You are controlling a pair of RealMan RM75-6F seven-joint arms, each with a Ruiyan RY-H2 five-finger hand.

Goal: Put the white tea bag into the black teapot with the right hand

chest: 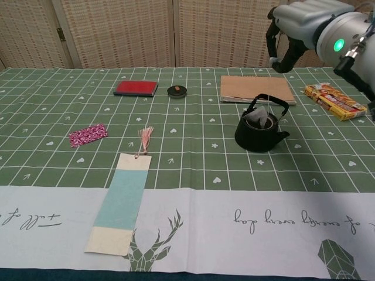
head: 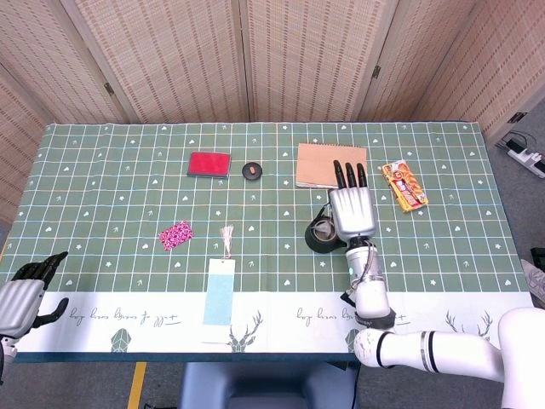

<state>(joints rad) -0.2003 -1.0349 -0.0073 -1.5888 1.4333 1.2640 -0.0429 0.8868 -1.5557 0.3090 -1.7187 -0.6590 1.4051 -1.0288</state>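
The right hand (head: 353,210) hangs above the surface with its palm down and its fingers (head: 350,174) half bent and a little apart, holding nothing. In the head view it covers the right part of the black teapot (head: 321,233); in the chest view the same hand (chest: 289,32) shows high above the pot, well clear of it, dark fingers curving down. The white tea bag (chest: 258,117) sits in the open mouth of the black teapot (chest: 259,132), its crumpled top standing above the rim under the arched handle. The pot stands upright on the green checked cloth of the surface (head: 111,187), spout to the right in the chest view.

Just behind the pot lies a brown notebook (head: 319,164), flat; the fingertips overlap its near edge in the head view. To its right lies a yellow and red snack packet (head: 404,185). Further left are a small round black lid (head: 252,170) and a red case (head: 209,164). Nearer the front lie a pink patterned pouch (head: 176,235) and a long pale blue bookmark (head: 220,288) with a tassel (head: 227,235).

The left hand (head: 25,296) sits at the near left edge of the surface, fingers apart and holding nothing.
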